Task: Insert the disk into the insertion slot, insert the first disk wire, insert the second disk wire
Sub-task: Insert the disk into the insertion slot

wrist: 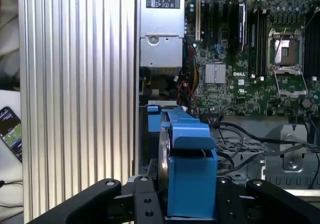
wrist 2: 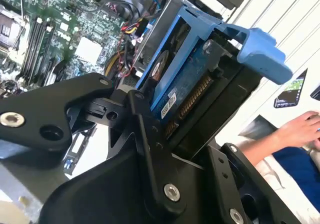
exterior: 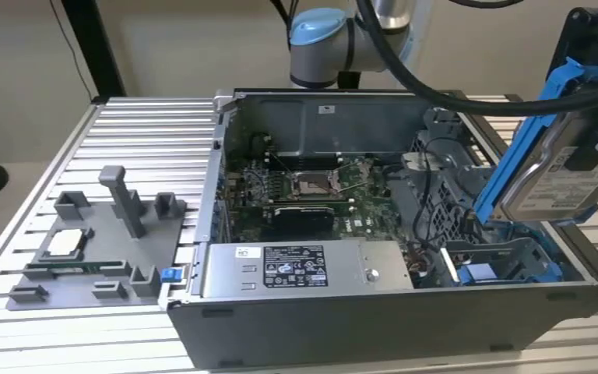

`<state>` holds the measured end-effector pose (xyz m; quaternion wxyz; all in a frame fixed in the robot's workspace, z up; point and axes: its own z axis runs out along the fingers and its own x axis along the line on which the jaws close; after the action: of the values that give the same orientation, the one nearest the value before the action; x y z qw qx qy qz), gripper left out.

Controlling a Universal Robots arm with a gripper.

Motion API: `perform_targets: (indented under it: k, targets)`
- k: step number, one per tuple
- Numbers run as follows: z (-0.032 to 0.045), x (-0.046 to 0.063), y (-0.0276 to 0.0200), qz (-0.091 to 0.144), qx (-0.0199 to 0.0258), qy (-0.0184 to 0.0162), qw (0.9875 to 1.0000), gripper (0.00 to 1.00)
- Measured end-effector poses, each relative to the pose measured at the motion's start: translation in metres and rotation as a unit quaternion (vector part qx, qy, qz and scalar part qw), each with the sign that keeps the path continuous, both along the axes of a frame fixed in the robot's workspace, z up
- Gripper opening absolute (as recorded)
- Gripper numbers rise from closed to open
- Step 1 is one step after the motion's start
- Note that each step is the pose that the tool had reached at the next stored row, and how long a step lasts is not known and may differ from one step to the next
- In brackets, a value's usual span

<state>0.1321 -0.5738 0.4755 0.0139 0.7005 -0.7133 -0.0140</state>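
Blue plastic frames the disk (exterior: 564,183), a silver drive with a white label. It hangs in the air, tilted steeply on edge, over the corner of the open computer case (exterior: 382,304) at the exterior view's right. Its lower end is just above a bay (exterior: 507,261) with blue fittings, beside the grey power-supply box (exterior: 299,269). That tilt looks chosen to aim the disk down into the bay, and it is not yet seated there. The gripper (wrist: 183,204) is clamped on the disk, its 2 black fingers (wrist: 142,204) pressing opposite sides of the frame, which leaves the lower end free to enter first. Black cables (wrist: 240,134) lie loose inside the case between the bay and the motherboard (exterior: 310,187), none of them joined to the disk as far as can be seen. The arm's blue-capped joint (exterior: 320,35) stands behind the case's rear wall, and from there the wrist reaches across to the exterior view's right and points down at the case. The case sits on a slatted metal table (exterior: 153,132), with a grey parts fixture (exterior: 91,241) near the table edge at the exterior view's left. A person's hand (wrist 2: 300,129) rests well apart from the work.
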Motion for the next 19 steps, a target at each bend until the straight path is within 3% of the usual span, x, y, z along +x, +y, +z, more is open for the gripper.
perform_targets:
  k: [7, 19]
  targets:
    - [-0.0147, 0.005, -0.0042, 0.0, 0.0001, 0.0001, 1.0, 0.0]
    - [-0.0365, 0.0, -0.0055, 0.0, 0.0001, 0.0001, 1.0, 0.0]
